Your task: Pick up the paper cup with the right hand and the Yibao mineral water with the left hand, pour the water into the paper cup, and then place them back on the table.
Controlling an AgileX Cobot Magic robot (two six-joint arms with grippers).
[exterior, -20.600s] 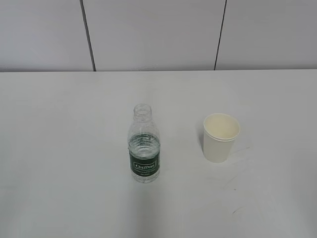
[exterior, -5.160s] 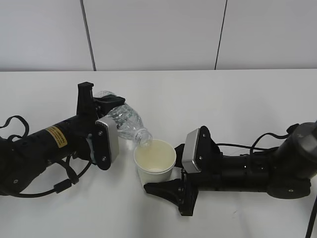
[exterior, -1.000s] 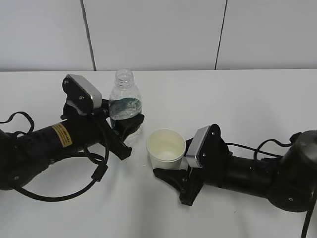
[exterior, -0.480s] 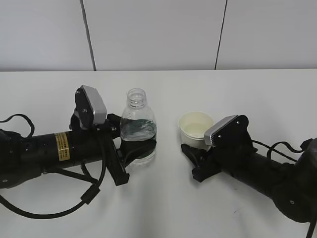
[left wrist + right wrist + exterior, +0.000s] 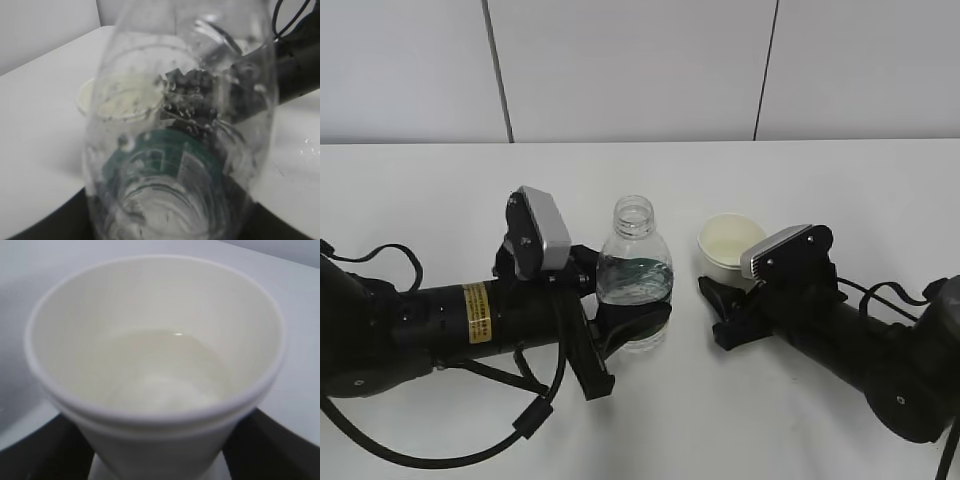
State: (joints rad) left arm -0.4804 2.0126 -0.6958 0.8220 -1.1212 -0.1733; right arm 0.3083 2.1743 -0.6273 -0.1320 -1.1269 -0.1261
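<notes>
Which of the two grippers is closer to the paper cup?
The right gripper: it holds the paper cup. The left gripper is off to the side, around the water bottle.

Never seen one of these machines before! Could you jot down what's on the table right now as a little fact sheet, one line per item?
Bottle: Yibao mineral water, upright, uncapped, a little water left
Bottle holder: left end effector, closed around the bottle's lower part
Cup: paper cup, upright, with water inside
Cup holder: right end effector, jaws around the cup's base
Layout: bottle left of cup, apart
Surface: white table
</notes>
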